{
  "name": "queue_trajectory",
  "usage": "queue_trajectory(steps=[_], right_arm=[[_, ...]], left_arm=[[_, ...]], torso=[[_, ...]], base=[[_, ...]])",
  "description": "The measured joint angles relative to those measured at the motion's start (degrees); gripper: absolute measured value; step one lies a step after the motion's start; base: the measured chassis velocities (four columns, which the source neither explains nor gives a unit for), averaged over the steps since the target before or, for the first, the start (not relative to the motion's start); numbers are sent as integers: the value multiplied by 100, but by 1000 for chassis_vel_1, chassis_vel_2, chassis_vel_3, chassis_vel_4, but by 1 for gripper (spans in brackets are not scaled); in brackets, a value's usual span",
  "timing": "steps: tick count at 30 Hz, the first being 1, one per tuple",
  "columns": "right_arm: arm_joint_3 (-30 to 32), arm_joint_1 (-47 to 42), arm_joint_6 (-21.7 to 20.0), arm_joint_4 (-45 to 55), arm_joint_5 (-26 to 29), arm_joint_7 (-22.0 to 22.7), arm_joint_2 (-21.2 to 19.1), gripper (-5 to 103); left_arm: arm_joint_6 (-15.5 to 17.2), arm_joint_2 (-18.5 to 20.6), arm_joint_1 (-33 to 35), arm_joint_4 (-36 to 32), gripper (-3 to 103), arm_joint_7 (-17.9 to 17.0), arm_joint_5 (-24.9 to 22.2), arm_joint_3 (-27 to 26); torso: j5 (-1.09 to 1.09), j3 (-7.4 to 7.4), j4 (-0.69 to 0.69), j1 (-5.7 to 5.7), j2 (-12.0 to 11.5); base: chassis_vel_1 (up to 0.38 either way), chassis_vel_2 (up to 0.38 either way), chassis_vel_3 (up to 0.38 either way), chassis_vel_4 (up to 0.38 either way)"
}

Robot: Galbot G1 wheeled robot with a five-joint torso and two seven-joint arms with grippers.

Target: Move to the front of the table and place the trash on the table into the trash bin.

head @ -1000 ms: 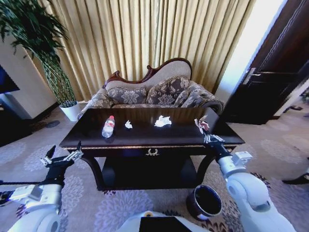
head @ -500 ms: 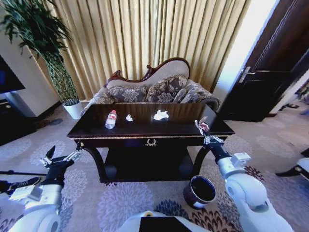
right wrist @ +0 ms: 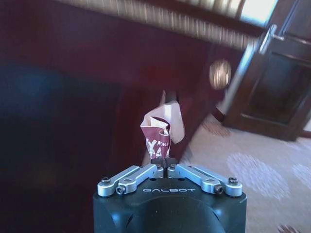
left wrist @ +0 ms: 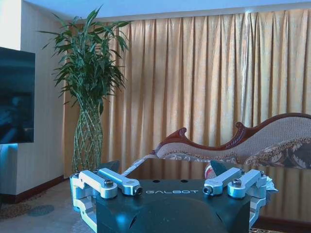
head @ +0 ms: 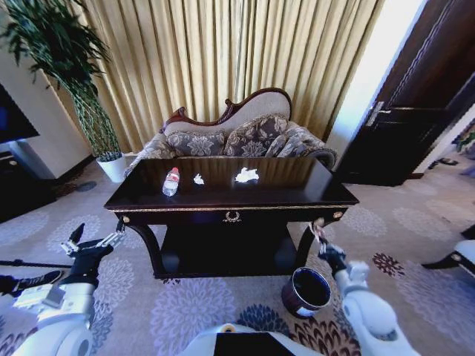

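Note:
The dark-brown table (head: 297,194) stands in front of me. On its top lie a clear bottle with a red cap (head: 171,182) and two crumpled white paper scraps (head: 198,179) (head: 246,176). My right gripper (head: 321,239) hangs low by the table's front right leg, just above the maroon trash bin (head: 306,291). In the right wrist view this gripper (right wrist: 164,164) is shut on a crumpled maroon-and-white wrapper (right wrist: 160,137). My left gripper (head: 96,241) is held open off the table's left end, with nothing in it (left wrist: 164,169).
A patterned sofa (head: 230,141) stands behind the table, against gold curtains. A potted plant in a white pot (head: 111,169) is at the back left. A dark door (head: 415,126) is on the right. Patterned carpet surrounds the table.
My right gripper has dropped from table-top height to beside the front right leg, above the bin, still holding the wrapper. The camera shifted slightly early on. The left arm has stayed put.

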Motion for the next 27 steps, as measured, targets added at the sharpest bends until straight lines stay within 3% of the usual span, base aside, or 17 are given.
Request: queue_trajectory(steps=[12, 17, 27], right_arm=[[-136, 849, 264, -2470, -282, 55, -48, 0], [-162, 936, 240, -2564, -279, 53, -51, 0], [-189, 921, 229, -2470, -375, 54, 5, 32]], left_arm=[[-21, -35, -6, 0, 100, 5, 0, -2], [-23, -29, -19, 0, 100, 5, -3, -1], [-56, -39, -13, 0, 100, 5, -4, -2]], torso=[[-1, 0, 0, 0, 0], [-2, 0, 0, 1, 0], [-2, 0, -1, 0, 0]], base=[[0, 0, 0, 0], [0, 0, 0, 0], [0, 0, 0, 0]])
